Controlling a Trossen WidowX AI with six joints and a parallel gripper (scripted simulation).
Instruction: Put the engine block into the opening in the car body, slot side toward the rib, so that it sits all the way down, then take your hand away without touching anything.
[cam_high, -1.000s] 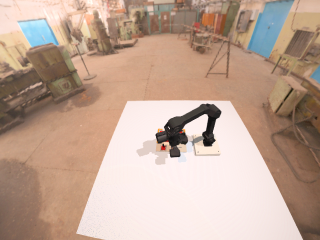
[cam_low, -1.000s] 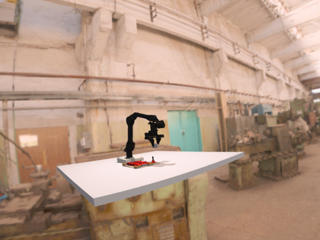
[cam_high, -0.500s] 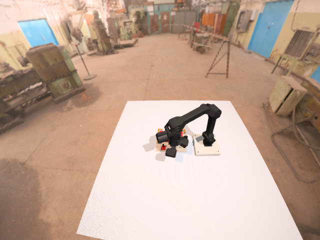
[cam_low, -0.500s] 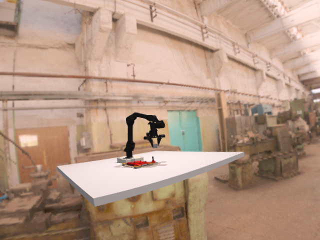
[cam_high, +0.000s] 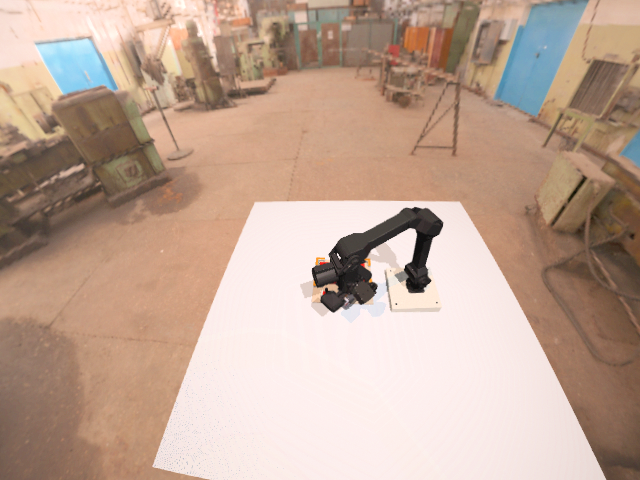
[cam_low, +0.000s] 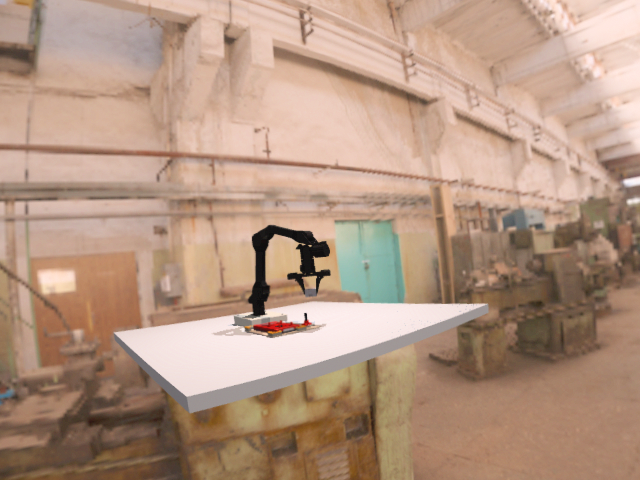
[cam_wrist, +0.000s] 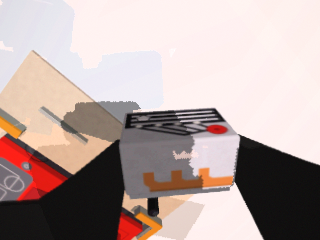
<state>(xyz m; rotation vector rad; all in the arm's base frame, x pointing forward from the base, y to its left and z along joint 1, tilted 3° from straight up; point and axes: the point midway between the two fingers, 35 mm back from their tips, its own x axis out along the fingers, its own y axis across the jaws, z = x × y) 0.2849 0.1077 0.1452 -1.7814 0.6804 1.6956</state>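
My gripper (cam_high: 348, 300) (cam_low: 310, 290) (cam_wrist: 174, 143) is shut on the engine block (cam_low: 310, 292) (cam_wrist: 155, 155), a grey block with black stripes and a red dot on its top and an orange pattern on its side. It holds the block high above the table, near one end of the board. The red car body (cam_low: 268, 327) (cam_wrist: 9, 147) lies on the beige board (cam_wrist: 32, 80); in the wrist view it is at the lower left, partly behind a finger. The opening and the rib cannot be made out, nor which way the slot faces.
A black upright peg (cam_low: 305, 316) (cam_wrist: 153, 206) stands at the board's end, below the block. Orange corner pieces (cam_wrist: 11, 123) (cam_high: 320, 259) edge the car body. The arm's pale base plate (cam_high: 418, 302) (cam_low: 247, 320) is beside the board on the white table (cam_high: 361, 387) (cam_low: 206, 361).
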